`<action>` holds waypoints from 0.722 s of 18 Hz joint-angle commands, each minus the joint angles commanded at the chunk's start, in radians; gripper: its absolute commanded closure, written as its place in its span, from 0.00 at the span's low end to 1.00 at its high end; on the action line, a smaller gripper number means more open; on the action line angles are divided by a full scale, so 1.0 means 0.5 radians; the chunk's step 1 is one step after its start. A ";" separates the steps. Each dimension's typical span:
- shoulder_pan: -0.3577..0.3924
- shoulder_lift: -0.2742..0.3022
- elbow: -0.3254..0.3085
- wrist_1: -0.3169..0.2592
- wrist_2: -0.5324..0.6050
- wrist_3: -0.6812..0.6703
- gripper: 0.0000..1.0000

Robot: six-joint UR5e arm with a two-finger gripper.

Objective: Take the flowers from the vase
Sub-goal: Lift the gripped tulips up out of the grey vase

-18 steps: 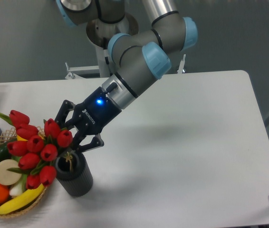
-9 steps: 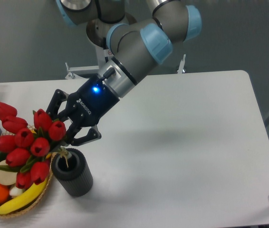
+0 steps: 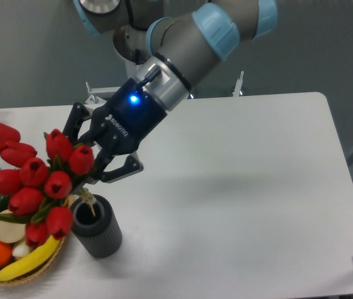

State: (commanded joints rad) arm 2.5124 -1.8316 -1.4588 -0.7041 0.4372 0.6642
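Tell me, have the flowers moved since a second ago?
Yes. The flowers, held by the pincer, have gone up and a bit left, away from the vase, which sits where it was.

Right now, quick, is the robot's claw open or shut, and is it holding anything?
Gripper: shut on the bunch of red tulip buds with green stems, lifted above the dark grey ribbed vase.
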 joint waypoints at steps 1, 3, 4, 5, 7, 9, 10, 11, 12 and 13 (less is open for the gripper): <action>0.034 0.000 0.000 0.000 0.003 0.006 0.60; 0.092 -0.003 0.003 0.003 0.006 0.021 0.60; 0.132 -0.006 0.003 0.003 -0.006 0.034 0.60; 0.169 -0.009 0.003 0.003 -0.043 0.052 0.60; 0.245 -0.009 -0.006 0.003 -0.125 0.067 0.60; 0.319 -0.009 -0.012 0.003 -0.175 0.067 0.60; 0.356 -0.009 -0.021 0.003 -0.199 0.071 0.60; 0.390 -0.009 -0.024 0.003 -0.221 0.071 0.60; 0.411 -0.009 -0.031 0.003 -0.242 0.071 0.60; 0.433 -0.009 -0.037 0.003 -0.264 0.071 0.60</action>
State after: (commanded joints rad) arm 2.7288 -1.8362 -1.4772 -0.7026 0.3054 0.6995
